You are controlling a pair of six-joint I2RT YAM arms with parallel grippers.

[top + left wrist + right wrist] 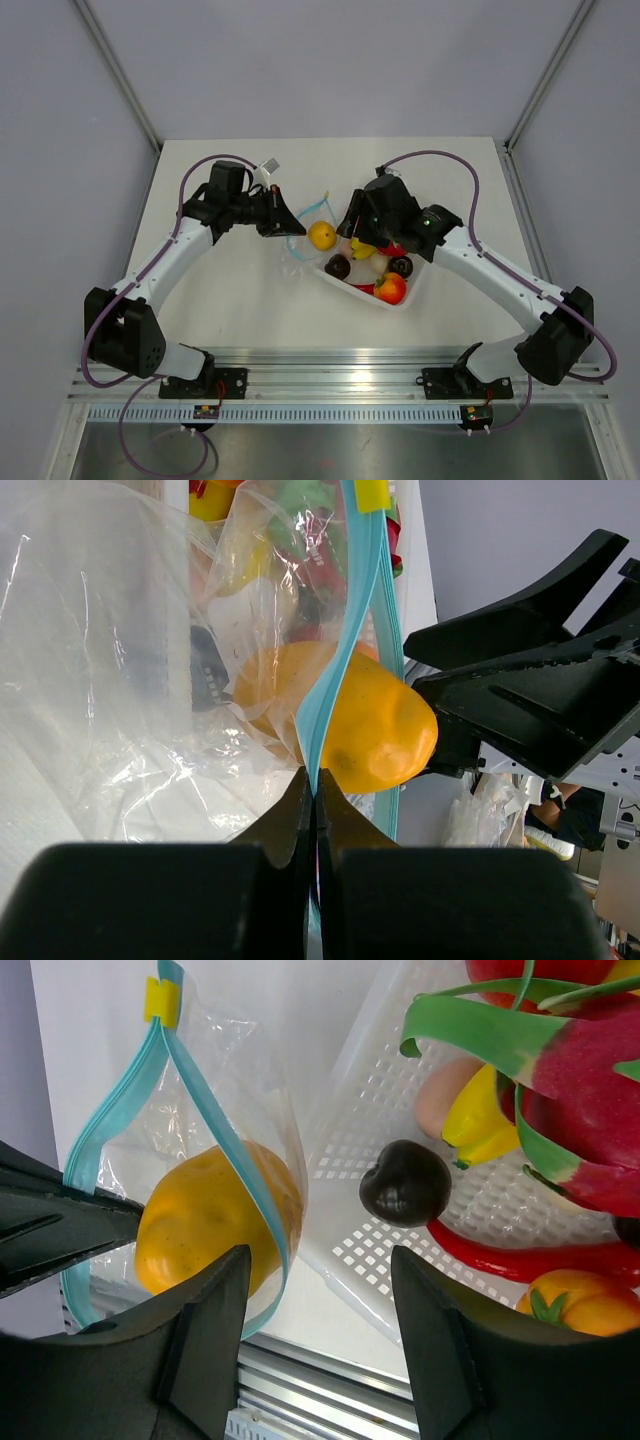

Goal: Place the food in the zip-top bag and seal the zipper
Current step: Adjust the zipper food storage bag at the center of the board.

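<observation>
One yellow-orange fruit (205, 1222) in zip-top bag (120, 680); L gripper (313, 802) pinches zipper (352, 650), R gripper (320, 1260) spread.

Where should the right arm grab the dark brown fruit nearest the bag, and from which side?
Probably across the round middle of the dark brown fruit, coming down from above. It is ball-shaped and lies on the floor of the white tray, whose rim hampers a side approach. A red chili lies close beside it, so set the jaws off that side.
</observation>
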